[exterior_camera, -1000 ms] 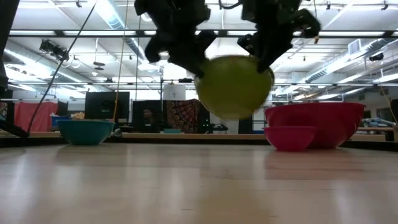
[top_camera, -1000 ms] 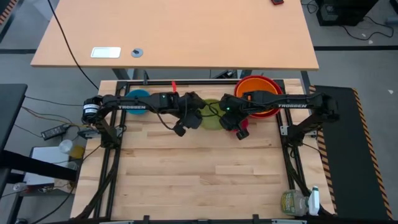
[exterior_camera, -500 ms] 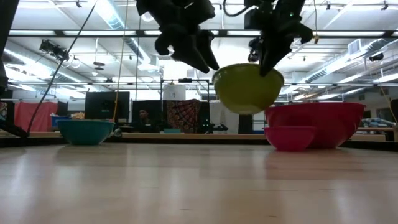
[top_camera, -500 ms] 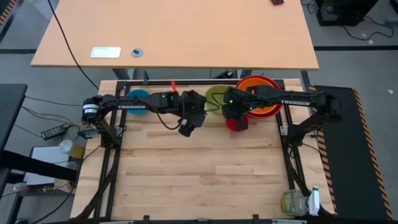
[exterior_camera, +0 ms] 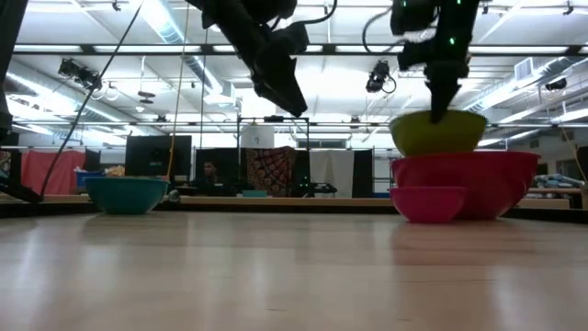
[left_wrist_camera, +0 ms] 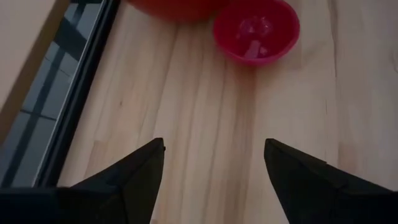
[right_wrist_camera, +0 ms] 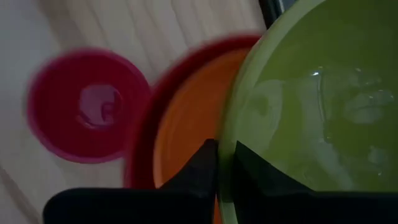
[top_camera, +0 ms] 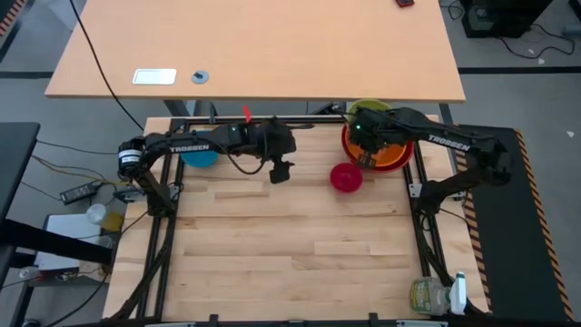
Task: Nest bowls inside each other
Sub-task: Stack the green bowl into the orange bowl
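My right gripper (exterior_camera: pixel 439 103) is shut on the yellow-green bowl (exterior_camera: pixel 439 131), which hangs over the orange bowl (right_wrist_camera: pixel 186 134) nested in the red bowl (exterior_camera: pixel 469 179) at the far right. The red bowl's rim hides the yellow-green bowl's bottom in the low view. The magenta bowl (top_camera: pixel 346 177) sits on its base just in front of them. The blue bowl (top_camera: pixel 199 155) rests at the far left. My left gripper (left_wrist_camera: pixel 214 155) hangs open above the middle of the table, holding nothing. My right gripper pinches the yellow-green bowl's rim (right_wrist_camera: pixel 227 140) on the side toward the table's middle, with one finger (right_wrist_camera: pixel 249 168) inside the bowl and the other (right_wrist_camera: pixel 202 165) outside. The fingers come steeply from above. The bowl sits upright and level, mouth up.
A black metal frame (top_camera: pixel 272 120) runs along the table's far edge, with side rails (top_camera: pixel 427 245) right and left. The near half of the wooden tabletop (top_camera: pixel 290 254) is bare. A bottle and a jar (top_camera: pixel 436 295) stand at the near right corner.
My left gripper has opened, let go of the yellow-green bowl and rolled, drawing back a little toward the far edge. My right gripper has carried the bowl toward the right and far edge, over the red and orange bowls. The bowl has turned from tilted to level.
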`<state>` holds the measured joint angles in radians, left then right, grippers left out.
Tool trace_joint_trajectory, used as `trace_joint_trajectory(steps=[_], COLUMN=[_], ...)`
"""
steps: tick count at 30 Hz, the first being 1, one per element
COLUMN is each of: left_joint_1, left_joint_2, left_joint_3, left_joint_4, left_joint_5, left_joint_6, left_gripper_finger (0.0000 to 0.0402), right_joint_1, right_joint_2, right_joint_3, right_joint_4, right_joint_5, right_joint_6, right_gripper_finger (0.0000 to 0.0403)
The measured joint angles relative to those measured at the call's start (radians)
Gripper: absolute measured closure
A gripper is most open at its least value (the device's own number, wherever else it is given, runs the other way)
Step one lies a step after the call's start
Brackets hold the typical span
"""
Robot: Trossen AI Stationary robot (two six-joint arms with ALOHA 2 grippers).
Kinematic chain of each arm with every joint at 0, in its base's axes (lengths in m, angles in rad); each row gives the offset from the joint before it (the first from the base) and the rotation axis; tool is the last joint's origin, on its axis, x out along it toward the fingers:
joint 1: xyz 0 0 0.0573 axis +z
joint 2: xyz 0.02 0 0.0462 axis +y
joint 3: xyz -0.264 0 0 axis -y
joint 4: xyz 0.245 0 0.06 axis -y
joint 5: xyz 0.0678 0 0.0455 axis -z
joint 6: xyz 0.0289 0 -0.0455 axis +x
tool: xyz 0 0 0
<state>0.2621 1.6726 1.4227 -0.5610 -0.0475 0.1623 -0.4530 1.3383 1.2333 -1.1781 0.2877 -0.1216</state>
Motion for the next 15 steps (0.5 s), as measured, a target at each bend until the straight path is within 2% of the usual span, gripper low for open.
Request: trace_joint_trajectory(steps=[7, 11, 15], left_joint_1=[0.036, 0.066, 0.091], left_joint_2=[0.0, 0.0, 0.0], left_joint_3=[0.0, 0.0, 0.0], left_joint_4=[-0.063, -0.195, -0.293], left_joint_5=[-0.001, -0.002, -0.021], left_joint_6=[-0.108, -0.234, -0.253], left_gripper_finger=[0.0123, 0.0123, 0.0123], right_joint_1=[-0.063, -0.067, -0.067], right_joint_2=[0.0, 0.0, 0.0], right_joint_3=[-0.148, -0.219, -0.277], right_joint_4=[0.077, 0.122, 0.194], right_joint_5=[-0.065, -0.072, -0.09], right_joint_6=[0.044, 0.045, 0.044], right_gripper_finger=[0.0362, 0.0362, 0.0359])
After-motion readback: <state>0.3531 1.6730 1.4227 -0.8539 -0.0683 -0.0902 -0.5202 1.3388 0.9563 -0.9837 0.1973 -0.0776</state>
